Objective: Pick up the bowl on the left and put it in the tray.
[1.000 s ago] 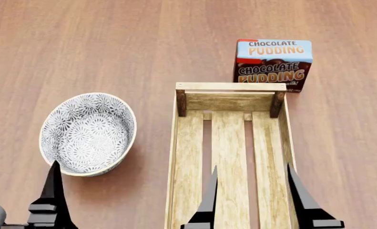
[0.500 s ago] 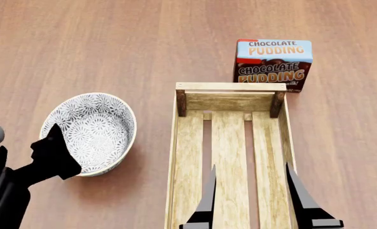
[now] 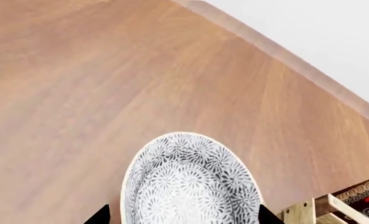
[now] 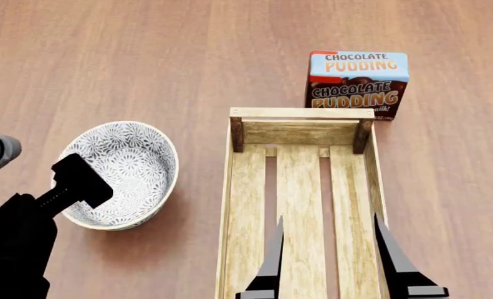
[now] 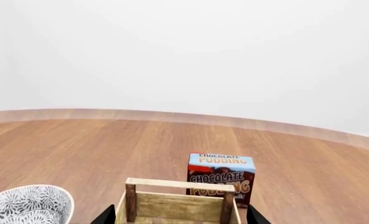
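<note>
The bowl, white with a grey-blue floral pattern, sits upright on the wooden table to the left of the tray. My left arm reaches in from the lower left, its black end over the bowl's near-left rim. In the left wrist view the left gripper is open, with the bowl between its two dark fingertips. The right gripper is open and empty over the near part of the tray. The right wrist view shows the tray between that gripper's tips and the bowl to one side.
A chocolate pudding box stands just behind the tray's far end, also seen as the pudding box in the right wrist view. The table's far edge meets a white background.
My left arm has swung up and forward from the bottom left corner until its end is over the bowl's near-left rim. The right gripper, bowl and tray have not moved.
</note>
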`<state>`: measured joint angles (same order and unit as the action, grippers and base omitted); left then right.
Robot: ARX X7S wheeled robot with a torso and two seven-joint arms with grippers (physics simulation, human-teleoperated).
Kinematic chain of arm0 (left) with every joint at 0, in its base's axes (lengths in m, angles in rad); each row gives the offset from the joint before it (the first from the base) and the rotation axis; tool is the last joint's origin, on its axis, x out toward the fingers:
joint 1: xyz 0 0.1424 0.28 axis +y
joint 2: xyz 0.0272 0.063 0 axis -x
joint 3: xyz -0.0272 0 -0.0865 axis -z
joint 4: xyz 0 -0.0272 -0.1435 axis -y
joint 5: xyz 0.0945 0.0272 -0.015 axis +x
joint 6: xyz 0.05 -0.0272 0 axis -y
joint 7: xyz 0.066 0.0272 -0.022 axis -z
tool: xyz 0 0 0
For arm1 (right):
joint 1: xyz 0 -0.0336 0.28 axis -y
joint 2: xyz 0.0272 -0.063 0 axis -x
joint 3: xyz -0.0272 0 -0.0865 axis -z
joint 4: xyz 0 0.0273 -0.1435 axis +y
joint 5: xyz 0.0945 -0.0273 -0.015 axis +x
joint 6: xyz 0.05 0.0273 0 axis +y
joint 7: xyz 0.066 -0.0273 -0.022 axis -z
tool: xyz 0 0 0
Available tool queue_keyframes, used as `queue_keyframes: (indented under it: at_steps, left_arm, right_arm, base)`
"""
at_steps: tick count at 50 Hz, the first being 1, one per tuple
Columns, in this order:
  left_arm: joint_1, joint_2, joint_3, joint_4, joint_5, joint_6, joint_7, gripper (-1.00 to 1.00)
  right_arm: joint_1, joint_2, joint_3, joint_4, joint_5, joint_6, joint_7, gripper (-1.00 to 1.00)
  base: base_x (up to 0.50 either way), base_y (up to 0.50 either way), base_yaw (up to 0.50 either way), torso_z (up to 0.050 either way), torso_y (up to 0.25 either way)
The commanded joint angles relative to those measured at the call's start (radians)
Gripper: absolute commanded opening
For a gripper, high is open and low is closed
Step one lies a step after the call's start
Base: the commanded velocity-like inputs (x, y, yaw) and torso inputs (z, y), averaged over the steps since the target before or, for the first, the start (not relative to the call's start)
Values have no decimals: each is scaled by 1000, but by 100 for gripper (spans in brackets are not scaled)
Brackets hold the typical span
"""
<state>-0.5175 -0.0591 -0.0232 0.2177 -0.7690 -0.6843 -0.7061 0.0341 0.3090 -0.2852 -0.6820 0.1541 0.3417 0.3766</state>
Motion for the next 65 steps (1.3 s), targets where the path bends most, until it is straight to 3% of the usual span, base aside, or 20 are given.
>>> queue_keyframes:
  at_steps: [1,18,65]
  left_arm:
    - [-7,29,11,-122,15,72,43,100]
    - [-31,10,86,-233,48,149,45,100]
    - [-110,4,145,-562,41,325,122,100]
  right_arm:
    - [-5,-19,20,11,-2,-18,-33,100]
    - [-5,-13,20,12,3,-19,-25,100]
    - [-2,1,6,27,13,-32,-9,100]
  base:
    - [0,0,0,0,0]
    - [0,0,0,0,0]
    - [0,0,0,0,0]
